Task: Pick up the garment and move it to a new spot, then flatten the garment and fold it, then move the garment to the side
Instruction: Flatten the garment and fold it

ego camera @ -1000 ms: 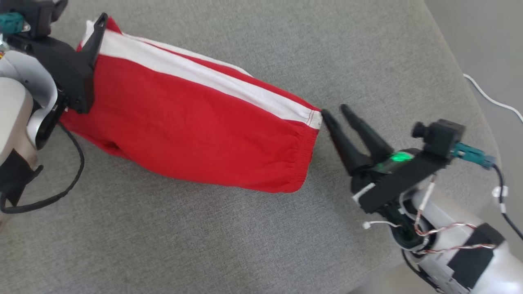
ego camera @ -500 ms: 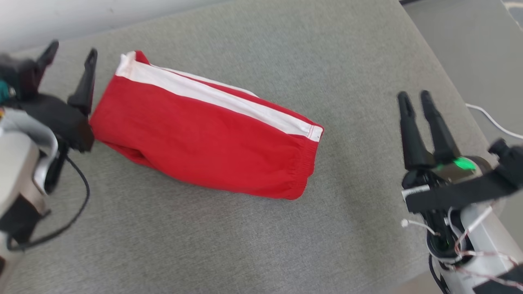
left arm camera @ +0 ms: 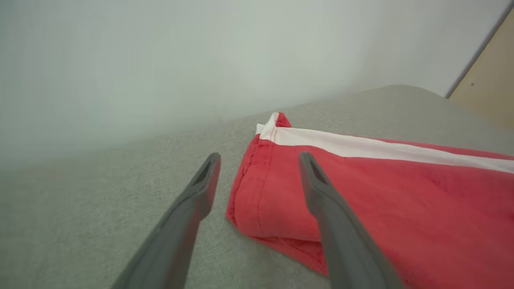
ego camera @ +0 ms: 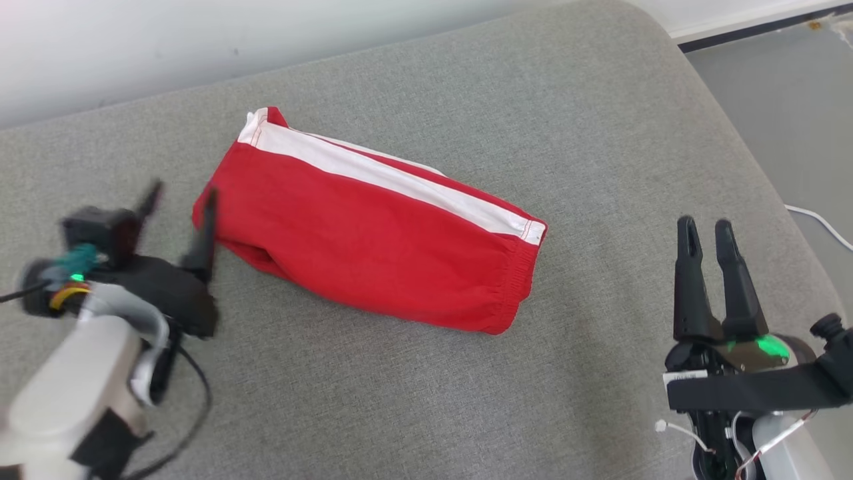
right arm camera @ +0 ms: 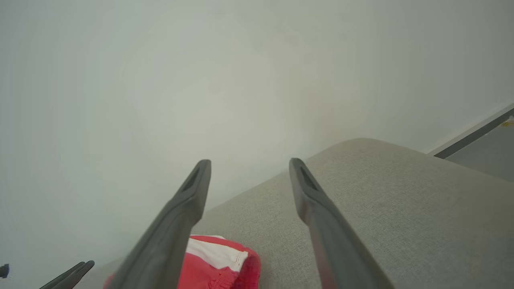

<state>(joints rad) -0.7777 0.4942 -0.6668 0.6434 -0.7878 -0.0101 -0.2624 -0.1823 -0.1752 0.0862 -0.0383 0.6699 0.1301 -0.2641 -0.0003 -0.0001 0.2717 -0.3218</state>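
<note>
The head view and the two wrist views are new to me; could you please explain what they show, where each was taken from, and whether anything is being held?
This is a wheeled robot with two arms, each ending in a two-fingered gripper. The head view comes from a camera on its head, looking down. In it the left gripper is at the lower left and the right gripper at the lower right. The other two pictures come from a camera on each wrist, looking along that gripper's own dark fingers. On the grey cushion lies a red garment with a white stripe. Both grippers are open and hold nothing. The left one is close to the garment's end, and the right one stands well apart from it.
</note>
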